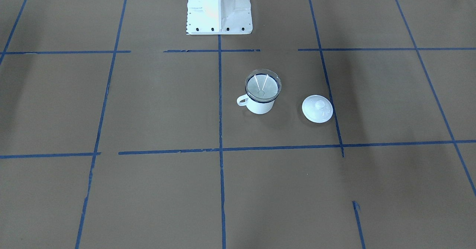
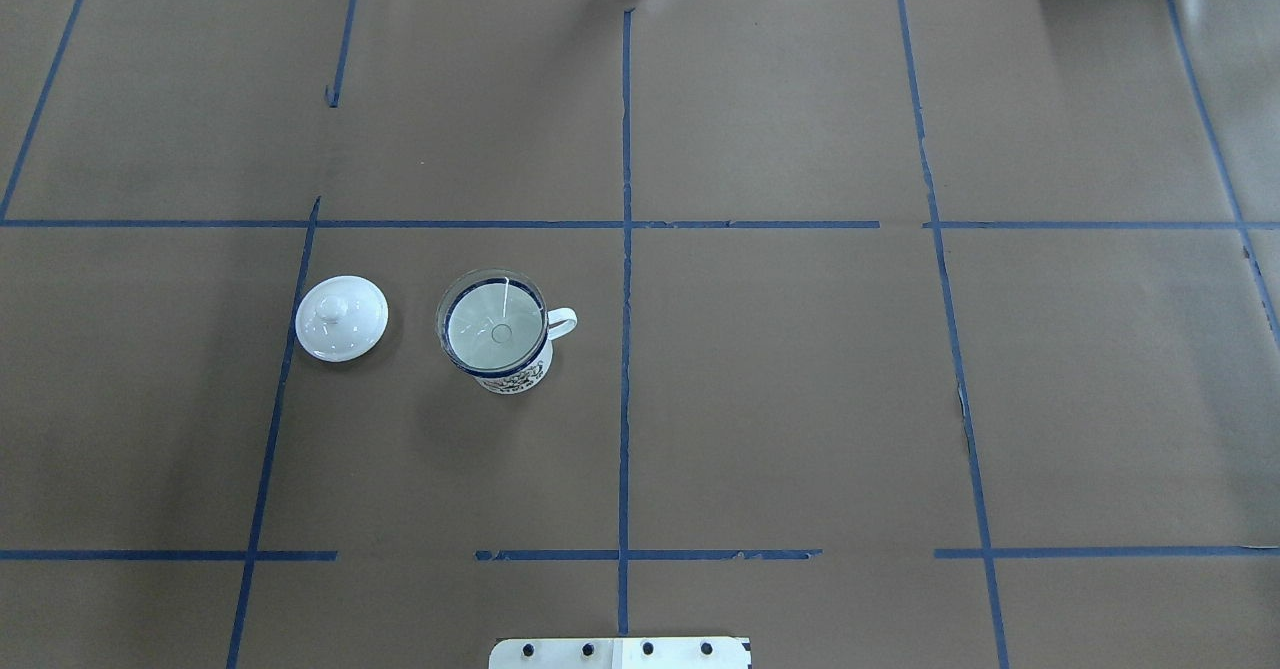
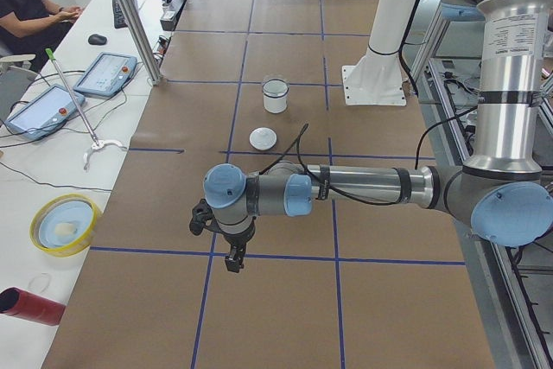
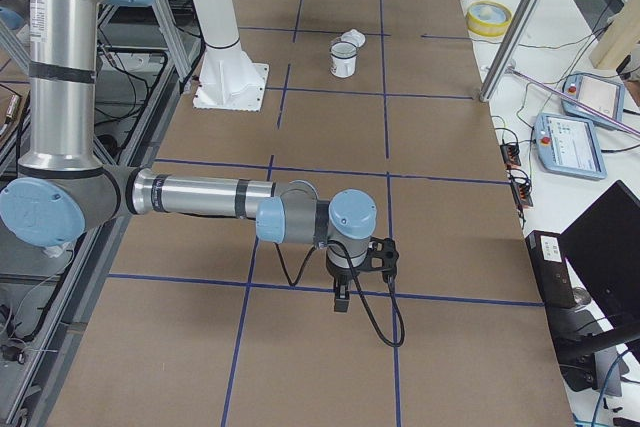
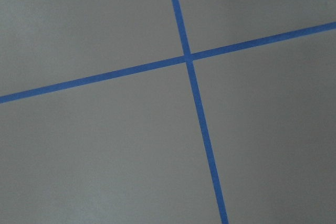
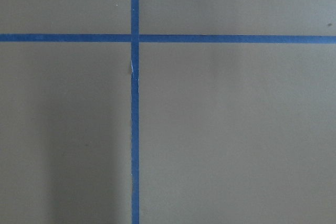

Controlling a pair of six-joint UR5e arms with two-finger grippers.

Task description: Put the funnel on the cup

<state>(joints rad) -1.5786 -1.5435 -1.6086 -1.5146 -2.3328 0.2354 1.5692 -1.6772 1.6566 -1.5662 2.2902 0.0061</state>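
Overhead exterior view has the funnel seated in the mouth of the cup, bowl upward, its clear rim resting on the dark blue rim and its stem hanging down inside. The exterior front-facing view agrees: the funnel sits level on the cup and nothing grips it. The cup stands upright on the robot's left half of the tabletop, just beside the centre tape line and about midway between the robot's edge and the operators' edge. Its loop handle points toward that centre line, and a dark print shows on the side facing the robot.

A round white knobbed lid lies flat, knob up, near the cup on the side toward the table's left end, apart from it and touching a tape line with its outer edge.

The white base plate sits at the middle of the robot's edge.

In the exterior left view the left gripper hangs pointing down over the brown paper near the table's left end, well apart from cup and lid; its fingers are spread. In the exterior right view the right gripper hangs the same way near the table's right end, and its fingers are spread too. Both wrist-mounted views show only brown paper and crossing blue tape
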